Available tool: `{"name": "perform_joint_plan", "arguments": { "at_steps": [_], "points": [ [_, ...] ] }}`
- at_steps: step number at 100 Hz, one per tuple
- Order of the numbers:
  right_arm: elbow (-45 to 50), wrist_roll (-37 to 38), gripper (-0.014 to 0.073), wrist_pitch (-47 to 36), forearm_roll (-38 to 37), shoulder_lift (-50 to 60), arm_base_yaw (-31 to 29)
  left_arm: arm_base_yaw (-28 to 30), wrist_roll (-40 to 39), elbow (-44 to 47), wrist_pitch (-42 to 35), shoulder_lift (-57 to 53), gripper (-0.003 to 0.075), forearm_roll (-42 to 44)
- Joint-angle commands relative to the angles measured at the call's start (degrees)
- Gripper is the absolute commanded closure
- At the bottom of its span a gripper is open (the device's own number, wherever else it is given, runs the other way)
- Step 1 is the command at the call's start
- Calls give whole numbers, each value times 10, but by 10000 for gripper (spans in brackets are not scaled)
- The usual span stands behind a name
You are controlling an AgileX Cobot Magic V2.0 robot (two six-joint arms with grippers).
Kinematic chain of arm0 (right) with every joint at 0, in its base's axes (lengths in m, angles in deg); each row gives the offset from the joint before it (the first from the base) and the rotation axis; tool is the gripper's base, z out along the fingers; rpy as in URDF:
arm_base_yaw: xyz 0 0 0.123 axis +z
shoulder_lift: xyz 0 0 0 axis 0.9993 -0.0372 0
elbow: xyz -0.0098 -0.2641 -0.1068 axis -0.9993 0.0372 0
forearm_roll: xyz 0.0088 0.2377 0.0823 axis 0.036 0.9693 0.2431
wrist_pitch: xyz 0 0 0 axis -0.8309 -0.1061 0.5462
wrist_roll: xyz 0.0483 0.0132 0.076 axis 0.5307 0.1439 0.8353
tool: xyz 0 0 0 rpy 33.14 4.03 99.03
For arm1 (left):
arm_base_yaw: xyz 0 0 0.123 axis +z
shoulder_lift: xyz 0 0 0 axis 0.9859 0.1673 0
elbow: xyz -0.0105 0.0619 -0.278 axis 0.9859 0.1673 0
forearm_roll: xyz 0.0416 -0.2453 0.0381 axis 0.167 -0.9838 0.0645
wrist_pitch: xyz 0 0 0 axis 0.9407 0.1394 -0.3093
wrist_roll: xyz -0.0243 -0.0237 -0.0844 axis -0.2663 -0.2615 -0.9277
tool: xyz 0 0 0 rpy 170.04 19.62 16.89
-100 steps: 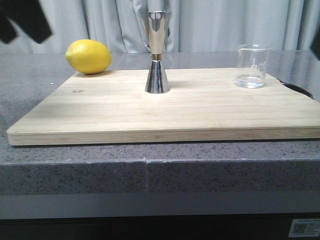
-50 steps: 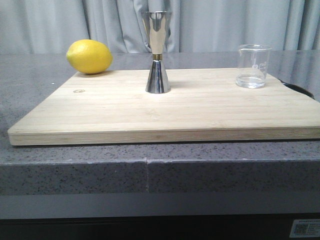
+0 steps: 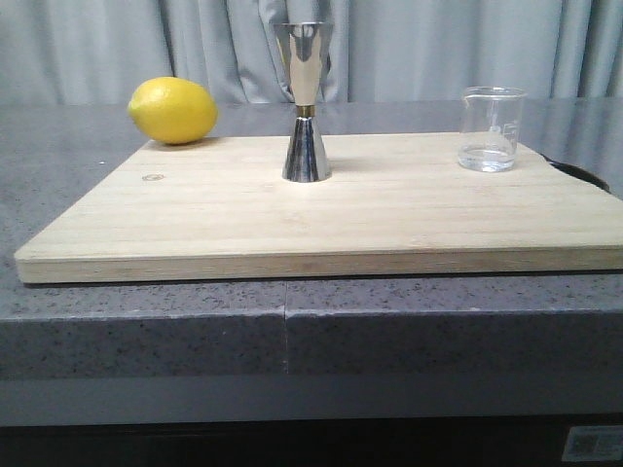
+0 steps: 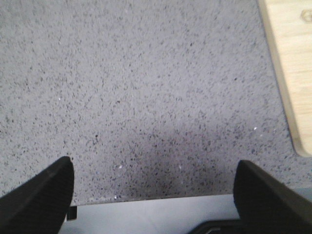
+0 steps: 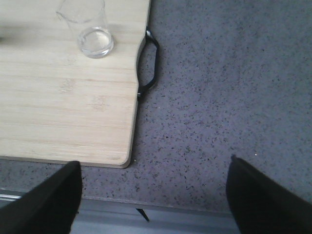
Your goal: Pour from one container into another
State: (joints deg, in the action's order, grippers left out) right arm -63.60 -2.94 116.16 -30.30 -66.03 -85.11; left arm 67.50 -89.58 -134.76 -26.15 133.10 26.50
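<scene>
A pale bamboo cutting board (image 3: 321, 209), rectangular with a straight grain and a black loop handle (image 5: 150, 66) on its right edge, lies flat on a grey speckled stone counter (image 3: 146, 331). The steel jigger (image 3: 306, 102), mirror-bright and hourglass-shaped, two cones meeting at a narrow gold-toned waist, stands upright at the far middle of the board. The glass beaker (image 3: 492, 128), a short clear cylinder with white printed marks and a pouring lip, stands upright at the board's far right corner, well apart from the jigger, with a shallow layer of clear liquid in its base; the right wrist view shows it near the handle. A smooth yellow lemon (image 3: 173, 110) rests at the far left corner, at the board's edge. Pleated grey curtains (image 3: 117, 49) hang behind. The left gripper (image 4: 153, 195) hovers over bare counter to the left of the board, its dark fingers wide apart and empty; the right gripper (image 5: 153, 195) hovers over the board's near right corner and the counter, likewise spread wide and empty. Compared with one second earlier, the dark arm shapes at the upper corners of the front view are gone; the board's objects stand as before.
</scene>
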Motion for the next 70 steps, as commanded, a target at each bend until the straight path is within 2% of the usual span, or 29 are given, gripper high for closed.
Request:
{"name": "perform_joint_plan", "arguments": {
  "at_steps": [1, 19, 33, 40, 50, 59, 70],
  "points": [
    [-11, -8, 43, -50, 4, 33, -3, 0, -11, -11, -54, -20, 111, 4],
    [-11, -8, 43, -59, -7, 67, -3, 0, -11, -11, -104, -26, 128, -5],
    [-11, -8, 78, -51, -26, 66, -3, 0, -11, -11, -113, -26, 258, -14],
    [-11, -8, 152, -51, -27, 66, -3, 0, -11, -11, -114, -26, 351, -14],
    [-11, -8, 309, -51, -27, 66, -3, 0, -11, -11, -114, -26, 486, -14],
    [-11, -8, 442, -55, -27, 66, -3, 0, -11, -11, -114, -26, 581, -14],
    [-11, -8, 557, -56, -27, 66, -3, 0, -11, -11, -114, -26, 688, -14]
  ]
}}
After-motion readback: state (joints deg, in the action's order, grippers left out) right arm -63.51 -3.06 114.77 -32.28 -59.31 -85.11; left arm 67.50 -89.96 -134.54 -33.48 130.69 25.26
